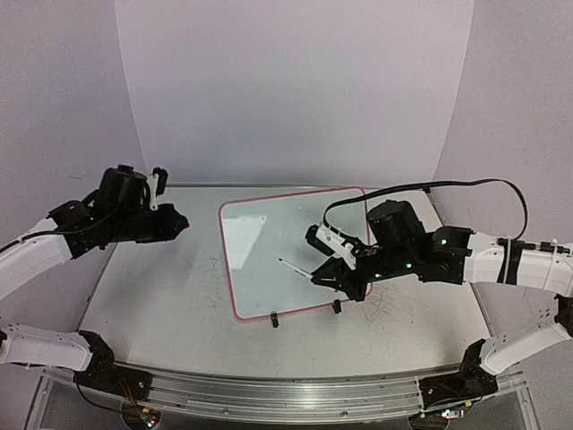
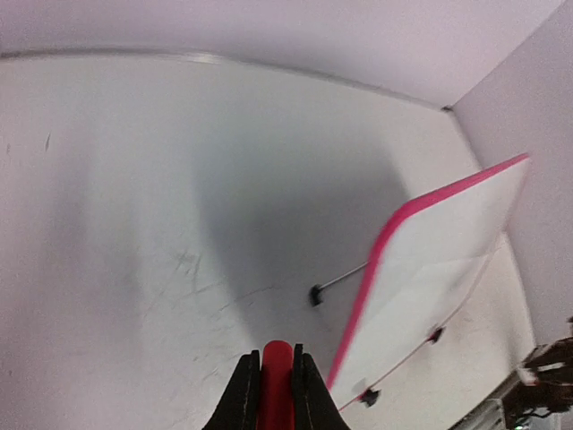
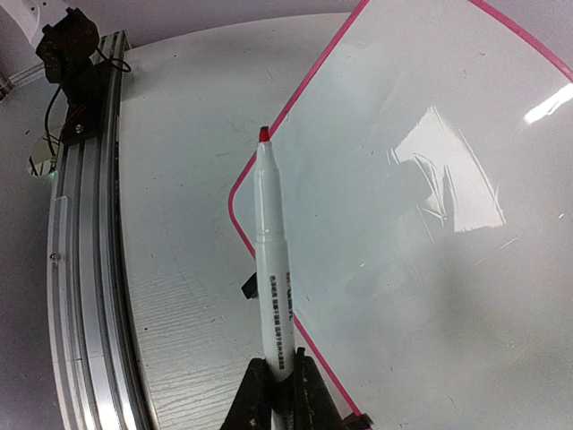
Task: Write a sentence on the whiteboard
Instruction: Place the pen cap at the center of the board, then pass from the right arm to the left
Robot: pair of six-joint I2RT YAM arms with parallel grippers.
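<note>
Ahead of the right gripper [image 1: 324,273], over the near side of the glossy, red-rimmed whiteboard [image 1: 269,233], points the red tip of a white marker [image 3: 271,260]. Clamps that marker by its tail, jaws closed tight on it; cannot tell whether tip meets board. Well off to the right side of the left gripper [image 2: 273,358], finds the same board, black clip feet [image 2: 369,394] along its edge. Pinches a red cap [image 2: 276,394], jaws squeezed together on it, above the scuffed table [image 2: 134,224].

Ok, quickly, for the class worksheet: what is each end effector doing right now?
Left end effector: closed on a red cap.
Right end effector: closed on the marker, red tip bare.
</note>
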